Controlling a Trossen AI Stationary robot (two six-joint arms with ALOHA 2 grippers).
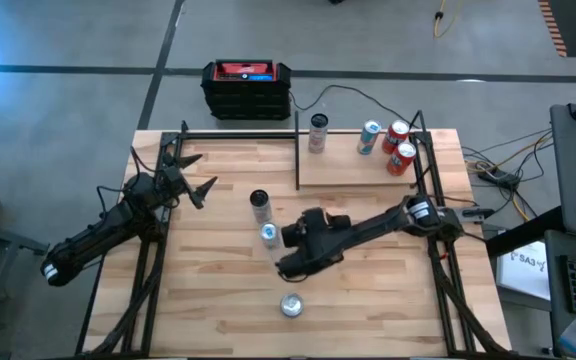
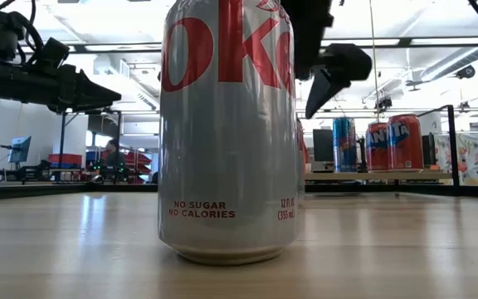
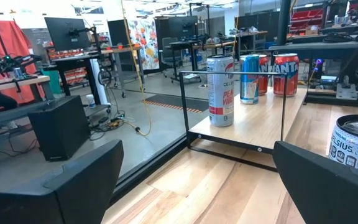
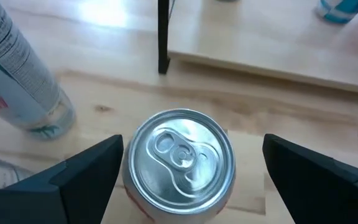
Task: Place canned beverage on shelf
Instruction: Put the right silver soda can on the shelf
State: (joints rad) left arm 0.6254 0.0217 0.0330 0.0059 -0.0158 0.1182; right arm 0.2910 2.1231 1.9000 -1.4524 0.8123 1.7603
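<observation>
Way off to the left of the shelf (image 1: 353, 172), over the worktop (image 1: 218, 290): left tool (image 1: 196, 188), spread about as wide as possible, nothing in it, just parked. Not much use for this job, honestly.

Moving right, closer to the shelf's left front corner: tall slim can (image 1: 259, 205), upright, loose on the boards. Just beside it, a touch further from the shelf: shorter can (image 1: 268, 235), also upright, so long axis straight up and down. Looks like the one to go for is another can, just to the right of that.

Right on top of that other can: right tool (image 1: 276, 248), hovering with a finger on each side of the lid, wide open, gripping nothing yet. From the right wrist view, lid dead between the two fingers, clear gap on both sides. So pretty much directly below the tool, probably only a straight drop and a squeeze needed. Clearly the nearer arm too, by a lot.

Further out from the shelf, toward the worktop's front edge: silver Coke can (image 1: 291, 305), standing alone, well apart from both tools.

Then the shelf itself: lone can (image 1: 317, 132) near its left rod, three more cans (image 1: 398, 135) bunched toward its right end. Plenty of bare board between them for a landing spot, at a guess. Only worry: clipping the tall slim can or the black corner rod (image 4: 163, 37) on the way over.
</observation>
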